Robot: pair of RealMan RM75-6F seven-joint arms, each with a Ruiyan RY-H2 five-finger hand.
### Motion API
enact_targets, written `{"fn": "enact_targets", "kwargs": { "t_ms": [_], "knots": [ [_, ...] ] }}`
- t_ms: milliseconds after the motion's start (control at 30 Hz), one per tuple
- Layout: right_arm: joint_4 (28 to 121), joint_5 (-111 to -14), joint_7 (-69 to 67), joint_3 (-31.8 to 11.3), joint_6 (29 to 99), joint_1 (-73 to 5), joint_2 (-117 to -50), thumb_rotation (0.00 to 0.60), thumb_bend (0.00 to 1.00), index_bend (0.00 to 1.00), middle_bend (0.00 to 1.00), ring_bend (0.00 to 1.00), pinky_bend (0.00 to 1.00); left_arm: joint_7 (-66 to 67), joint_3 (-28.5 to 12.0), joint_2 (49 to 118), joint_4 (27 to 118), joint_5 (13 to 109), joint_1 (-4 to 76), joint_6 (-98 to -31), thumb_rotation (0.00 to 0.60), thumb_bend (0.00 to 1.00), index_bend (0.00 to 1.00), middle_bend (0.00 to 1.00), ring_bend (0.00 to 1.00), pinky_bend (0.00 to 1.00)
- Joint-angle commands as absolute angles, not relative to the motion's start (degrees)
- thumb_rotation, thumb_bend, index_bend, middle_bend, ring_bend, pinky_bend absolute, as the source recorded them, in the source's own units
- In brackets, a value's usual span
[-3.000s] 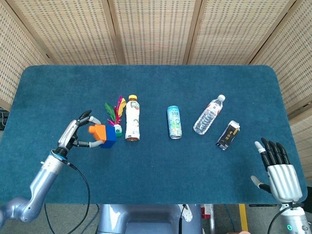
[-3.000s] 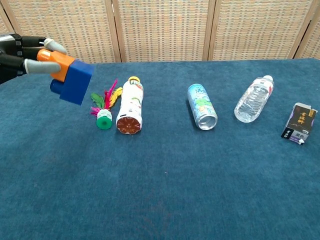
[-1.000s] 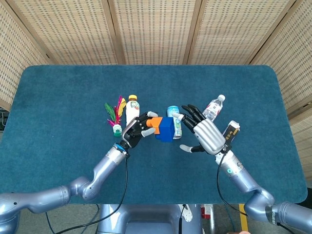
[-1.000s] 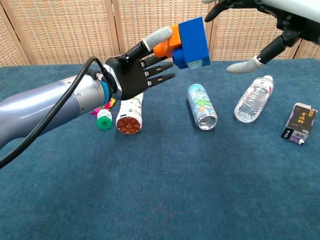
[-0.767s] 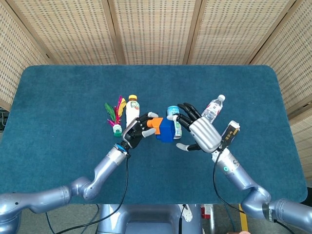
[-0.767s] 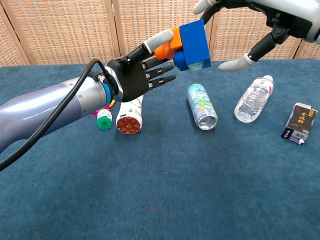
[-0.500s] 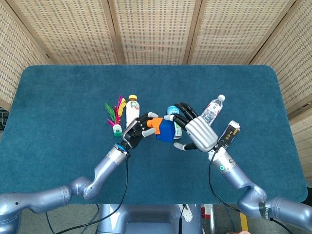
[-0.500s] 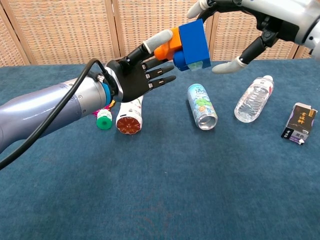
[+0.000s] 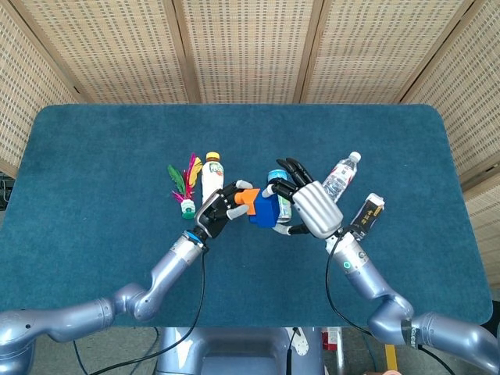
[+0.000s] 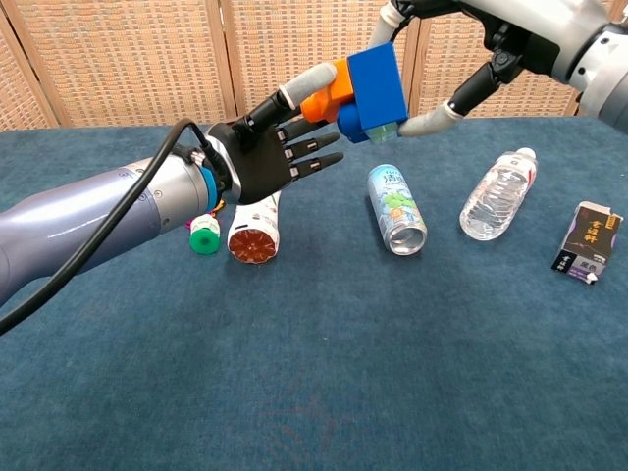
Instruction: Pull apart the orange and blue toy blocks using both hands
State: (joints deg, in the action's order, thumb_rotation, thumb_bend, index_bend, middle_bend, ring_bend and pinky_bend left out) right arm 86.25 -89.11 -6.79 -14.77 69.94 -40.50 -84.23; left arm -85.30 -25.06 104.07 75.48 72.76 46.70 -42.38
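The orange block (image 10: 329,92) and blue block (image 10: 376,82) are joined and held in the air above the table. My left hand (image 10: 267,157) pinches the orange block (image 9: 246,198) from the left, its other fingers spread below. My right hand (image 9: 309,206) wraps the blue block (image 9: 266,210) from the right. Its thumb (image 10: 428,120) touches the block's lower corner and its fingers (image 10: 391,14) reach over the top. In the chest view only part of the right hand (image 10: 502,29) shows at the upper edge.
On the blue table cloth (image 10: 314,373) lie a feathered shuttlecock (image 10: 204,234), a drink bottle (image 10: 257,212), a can (image 10: 396,208), a water bottle (image 10: 498,193) and a small dark carton (image 10: 587,241). The can lies below the held blocks.
My right hand has moved left onto the blue block, its thumb now at the block's lower corner. The left hand and the blocks have moved to the right.
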Motion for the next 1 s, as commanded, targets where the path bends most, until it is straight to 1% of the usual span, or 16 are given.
{"fn": "enact_targets", "kwargs": {
  "t_ms": [33, 133, 267, 467, 667, 800, 1000],
  "knots": [
    [86.23, -88.86, -6.76, -14.79, 69.98, -40.62, -84.4, 0.6, 0.03, 0.45, 0.38, 0.0, 0.0, -85.27, -25.06, 104.07, 75.48, 72.83, 46.73, -42.31, 0.6, 0.36, 0.53, 0.51, 0.0, 0.0],
    [86.23, -88.45, -6.71, -14.71, 69.89, -40.79, -84.68, 0.6, 0.05, 0.46, 0.42, 0.01, 0.0, -85.36, -25.09, 104.14, 75.55, 72.87, 46.68, -42.31, 0.6, 0.36, 0.53, 0.51, 0.0, 0.0],
    [85.94, -88.24, -6.93, -14.94, 70.63, -40.94, -85.53, 0.6, 0.16, 0.51, 0.5, 0.05, 0.0, -85.25, -25.01, 104.26, 75.53, 72.9, 46.64, -42.28, 0.6, 0.36, 0.53, 0.51, 0.0, 0.0],
    [85.47, -88.23, -7.26, -15.0, 71.2, -41.15, -86.19, 0.6, 0.26, 0.57, 0.56, 0.09, 0.0, -85.14, -25.01, 104.48, 75.4, 72.73, 46.6, -42.22, 0.6, 0.36, 0.53, 0.51, 0.0, 0.0],
    [85.14, -88.28, -7.39, -14.82, 71.55, -41.21, -86.38, 0.6, 0.3, 0.62, 0.6, 0.12, 0.0, -85.07, -25.06, 104.46, 75.4, 72.74, 46.52, -42.17, 0.6, 0.37, 0.53, 0.51, 0.0, 0.0],
    [84.65, -88.69, -8.04, -14.71, 72.15, -41.15, -86.05, 0.6, 0.3, 0.63, 0.61, 0.12, 0.0, -84.84, -25.22, 104.02, 75.47, 72.61, 46.31, -42.15, 0.6, 0.37, 0.53, 0.51, 0.0, 0.0],
    [83.73, -90.4, -10.43, -14.35, 73.6, -40.52, -82.88, 0.6, 0.3, 0.63, 0.61, 0.12, 0.0, -84.51, -25.36, 101.14, 75.68, 71.74, 44.6, -42.04, 0.6, 0.37, 0.53, 0.51, 0.0, 0.0]
  ]
}}
